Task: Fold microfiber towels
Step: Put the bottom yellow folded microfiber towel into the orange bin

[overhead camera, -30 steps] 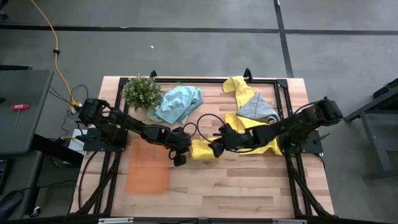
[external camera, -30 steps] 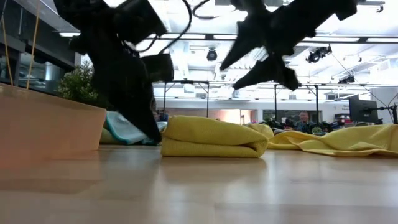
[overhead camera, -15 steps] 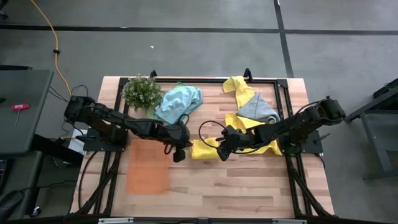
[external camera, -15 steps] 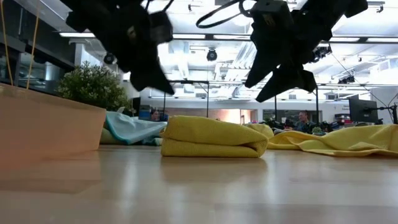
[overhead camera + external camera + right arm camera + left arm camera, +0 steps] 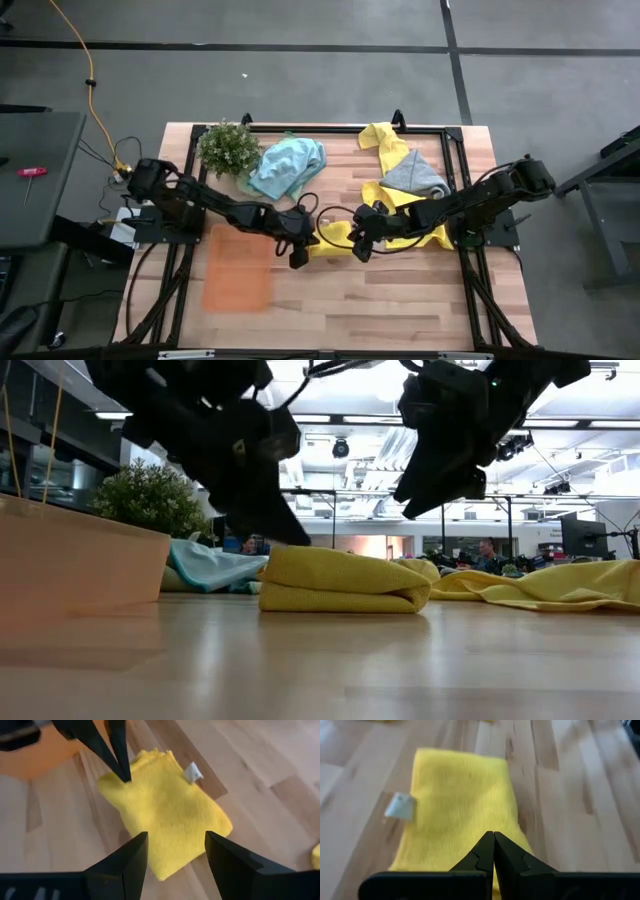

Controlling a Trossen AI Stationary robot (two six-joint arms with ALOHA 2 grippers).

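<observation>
Pressing with fingers closed, the left gripper [image 5: 298, 258] meets the folded yellow towel [image 5: 335, 238] mid-tabletop at its nine-o'clock edge; the open, empty right gripper [image 5: 358, 246] hovers above. A sideways drag could undo the fold.

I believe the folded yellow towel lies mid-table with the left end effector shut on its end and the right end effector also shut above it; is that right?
Not quite: the right end effector is open, its fingers spread above the folded yellow towel, as the right wrist view shows. The left end effector is indeed shut, its tip at the towel's end, mid-table.
</observation>
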